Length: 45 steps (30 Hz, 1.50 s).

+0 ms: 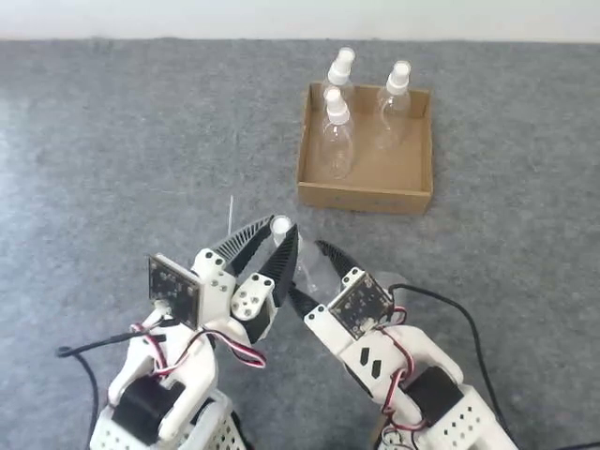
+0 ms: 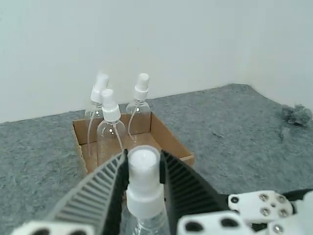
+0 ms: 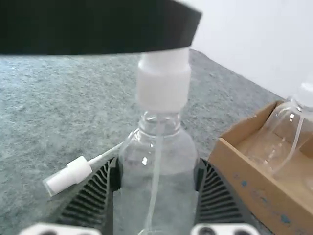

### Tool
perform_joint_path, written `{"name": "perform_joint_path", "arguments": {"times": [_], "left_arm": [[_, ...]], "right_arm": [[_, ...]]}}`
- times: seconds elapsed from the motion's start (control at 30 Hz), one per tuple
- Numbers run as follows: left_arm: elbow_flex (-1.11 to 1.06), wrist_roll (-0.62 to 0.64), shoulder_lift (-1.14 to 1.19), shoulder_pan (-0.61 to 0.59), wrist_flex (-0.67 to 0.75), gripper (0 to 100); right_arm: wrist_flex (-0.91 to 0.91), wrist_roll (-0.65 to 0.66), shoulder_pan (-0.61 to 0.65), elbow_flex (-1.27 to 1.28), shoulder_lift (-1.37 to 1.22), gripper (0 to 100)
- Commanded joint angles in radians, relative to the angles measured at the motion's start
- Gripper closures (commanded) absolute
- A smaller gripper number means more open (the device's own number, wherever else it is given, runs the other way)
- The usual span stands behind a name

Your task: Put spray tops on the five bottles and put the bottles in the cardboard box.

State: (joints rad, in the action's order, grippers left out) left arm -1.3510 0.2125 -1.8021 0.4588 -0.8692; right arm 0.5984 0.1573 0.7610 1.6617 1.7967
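Three capped bottles [image 1: 336,141] stand in the box [image 1: 364,197], well ahead of both pincers. The right pincer [image 3: 156,171] grips the fourth bottle [image 3: 157,147]. The left pincer [image 2: 143,156] clenches its spray top [image 2: 143,192]. A loose spray top [image 3: 66,177] lies beside. Two bottles remain to be boxed.

We see grey carpeted desk [image 1: 112,141], white wall [image 2: 146,39] behind it, grey fluff clump [image 2: 297,116] near corner.

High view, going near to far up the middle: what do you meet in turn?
The right gripper on the bottle → left gripper on its spray top → cardboard box holding three capped bottles.
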Motion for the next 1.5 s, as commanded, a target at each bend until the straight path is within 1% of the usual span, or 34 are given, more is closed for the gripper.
{"name": "perform_joint_path", "arguments": {"times": [0.0,0.07,0.33,0.43,0.53,0.63,0.8,0.93,1.17,1.33,1.47], "left_arm": [[-0.025,-0.057,-0.012,0.069,0.046,99],[-0.030,-0.072,-0.014,0.089,0.044,99],[-0.031,-0.080,-0.014,0.089,0.043,98],[-0.031,-0.075,-0.014,0.087,0.038,93],[-0.024,-0.069,-0.017,0.052,0.020,88],[0.007,0.005,-0.017,-0.002,-0.009,85],[0.059,0.110,-0.017,-0.075,-0.068,77],[0.068,0.130,-0.017,-0.092,-0.075,75],[0.082,0.132,-0.017,-0.097,-0.075,75],[0.090,0.132,-0.017,-0.155,-0.084,75],[0.090,0.129,-0.017,-0.163,-0.083,75]], "right_arm": [[-0.004,0.015,-0.018,0.002,0.019,93.7],[-0.004,0.015,-0.021,0.002,0.019,93.7],[-0.004,0.015,-0.021,0.002,0.021,93.7],[-0.004,0.015,-0.021,0.002,0.021,93.7],[-0.004,0.015,-0.021,0.002,0.021,93.7],[-0.004,0.015,-0.021,0.002,0.021,93.7],[-0.004,0.015,-0.021,0.002,0.021,93.7],[-0.004,0.014,-0.022,0.002,0.019,93.7],[-0.004,-0.002,-0.125,-0.029,0.019,93.7],[-0.012,-0.092,-0.194,-0.069,0.019,93.7],[-0.012,-0.138,-0.274,-0.112,0.019,93.7]]}}
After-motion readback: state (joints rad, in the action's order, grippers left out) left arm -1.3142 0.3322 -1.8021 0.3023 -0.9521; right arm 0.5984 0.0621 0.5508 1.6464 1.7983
